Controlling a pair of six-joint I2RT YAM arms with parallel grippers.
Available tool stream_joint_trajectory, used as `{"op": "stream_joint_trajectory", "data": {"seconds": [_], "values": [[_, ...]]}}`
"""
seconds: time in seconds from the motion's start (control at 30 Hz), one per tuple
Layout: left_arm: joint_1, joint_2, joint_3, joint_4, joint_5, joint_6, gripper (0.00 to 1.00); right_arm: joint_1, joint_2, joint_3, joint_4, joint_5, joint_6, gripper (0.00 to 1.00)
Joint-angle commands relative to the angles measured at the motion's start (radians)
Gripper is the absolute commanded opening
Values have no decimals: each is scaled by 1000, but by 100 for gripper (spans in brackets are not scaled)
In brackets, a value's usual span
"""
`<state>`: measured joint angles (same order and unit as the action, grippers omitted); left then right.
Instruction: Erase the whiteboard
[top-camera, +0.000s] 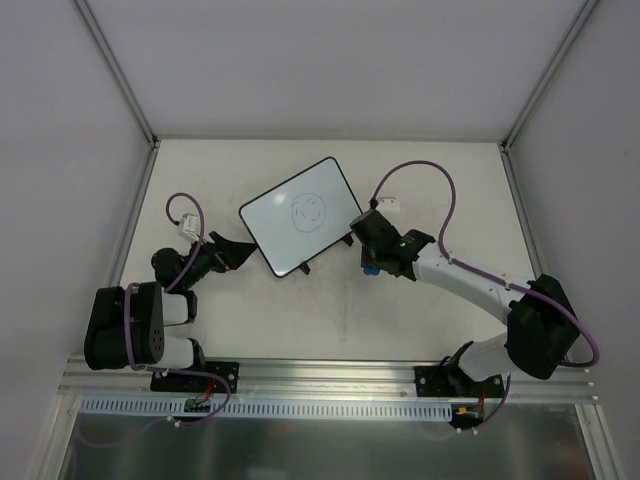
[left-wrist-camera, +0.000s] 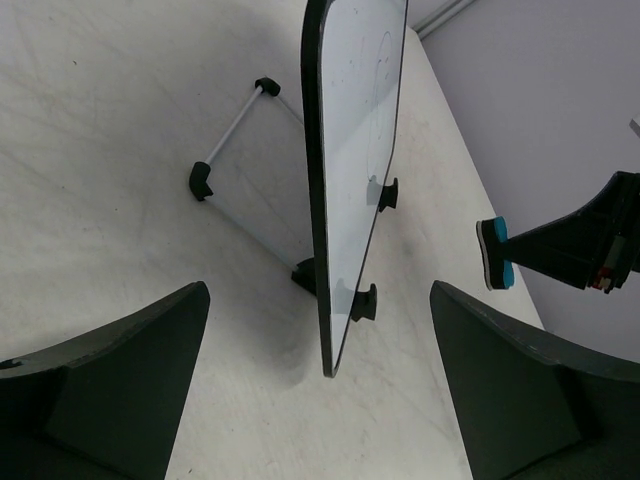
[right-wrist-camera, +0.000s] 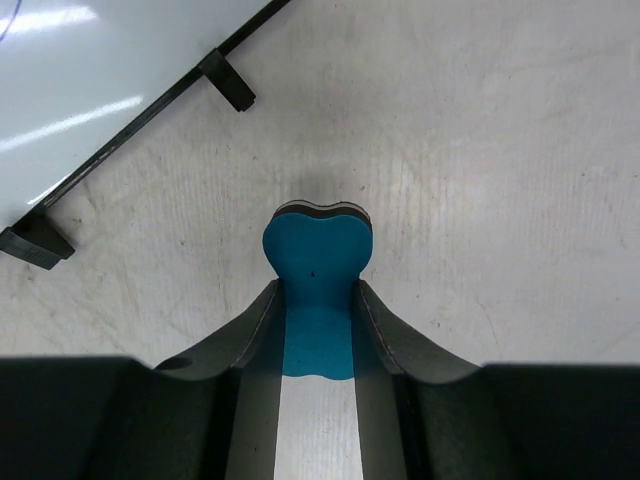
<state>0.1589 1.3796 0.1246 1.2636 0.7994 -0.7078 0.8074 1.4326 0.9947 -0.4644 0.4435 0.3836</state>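
The whiteboard (top-camera: 300, 215) stands tilted on its two black feet mid-table, with a faint smiley-face doodle (top-camera: 308, 212) on it. In the left wrist view the whiteboard (left-wrist-camera: 355, 150) shows edge-on, its lower corner just ahead of and between the fingers. My left gripper (top-camera: 238, 254) is open and empty, close to the board's left edge without touching it. My right gripper (top-camera: 372, 262) is shut on the small blue bone-shaped eraser (right-wrist-camera: 318, 260), just right of the board's near-right corner and low over the table. The eraser also shows in the left wrist view (left-wrist-camera: 495, 255).
The board's wire stand (left-wrist-camera: 235, 130) with black corner pieces sits behind it. A small white piece right of the board is part of my right arm's wrist. Grey enclosure walls with metal posts (top-camera: 118, 70) surround the table. A purple cable (top-camera: 440, 190) loops above the right arm.
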Motion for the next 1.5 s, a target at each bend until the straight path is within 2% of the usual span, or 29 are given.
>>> {"op": "stream_joint_trajectory", "data": {"seconds": [0.0, 0.1, 0.2, 0.43, 0.83, 0.9, 0.93, 1.1, 1.47], "values": [[10, 62, 56, 330, 64, -28, 91, -2, 5, 61, -10, 73, -55, 0], [10, 145, 90, 414, 81, -70, 89, -2, 15, 97, -5, 75, -84, 0], [5, 205, 138, 418, 86, -85, 85, -4, 32, 142, 3, 63, -126, 0], [-13, 222, 197, 418, 69, -84, 77, -11, 60, 191, 61, 1, -204, 0], [-70, 286, 294, 418, 83, -97, 73, -37, 115, 205, 223, -130, -282, 0], [-76, 306, 308, 418, 90, -105, 68, -37, 118, 199, 266, -134, -279, 0], [-78, 309, 320, 418, 93, -107, 60, -37, 115, 188, 286, -135, -279, 0], [-85, 305, 328, 418, 113, -101, 44, -40, 121, 176, 365, -141, -264, 0], [-87, 289, 314, 418, 135, -61, 44, -42, 187, 173, 544, -172, -239, 0]]}}
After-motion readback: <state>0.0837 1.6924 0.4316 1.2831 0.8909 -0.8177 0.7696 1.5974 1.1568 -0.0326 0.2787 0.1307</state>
